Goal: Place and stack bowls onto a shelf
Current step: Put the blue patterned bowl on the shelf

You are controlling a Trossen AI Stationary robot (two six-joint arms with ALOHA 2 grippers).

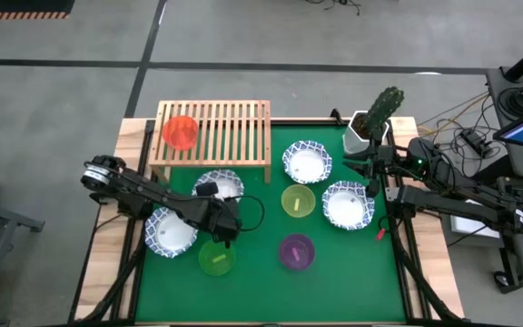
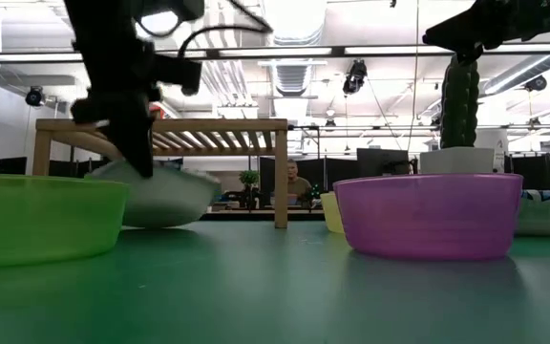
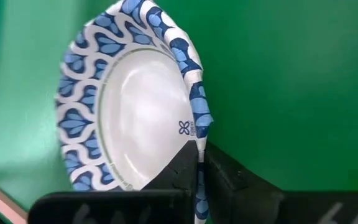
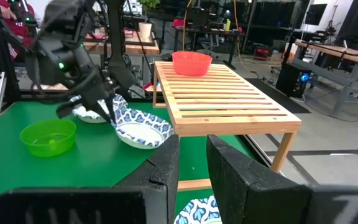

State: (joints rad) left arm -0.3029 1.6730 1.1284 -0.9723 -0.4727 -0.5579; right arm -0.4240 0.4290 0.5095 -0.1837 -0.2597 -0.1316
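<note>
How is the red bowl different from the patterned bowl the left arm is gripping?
The red bowl is plain and smaller; the patterned bowl is white with a blue rim and wider. The red bowl sits level on the shelf; the patterned bowl is tilted on the green mat beside it. The left hand pinches the patterned bowl's rim; nothing touches the red one. Both are empty.

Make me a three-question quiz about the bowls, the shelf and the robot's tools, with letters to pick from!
1. Where is the red bowl?
A on the shelf
B on the green mat
C in the right tool

2. How many white bowls with blue rims are there?
A two
B four
C six

3. The left tool is
A open over the purple bowl
B shut on the blue-rimmed bowl
C out of sight

Answers: 1 A, it sits at the left end of the slats. 2 B, the high view shows four. 3 B, its wrist view shows the rim pinched.
</note>
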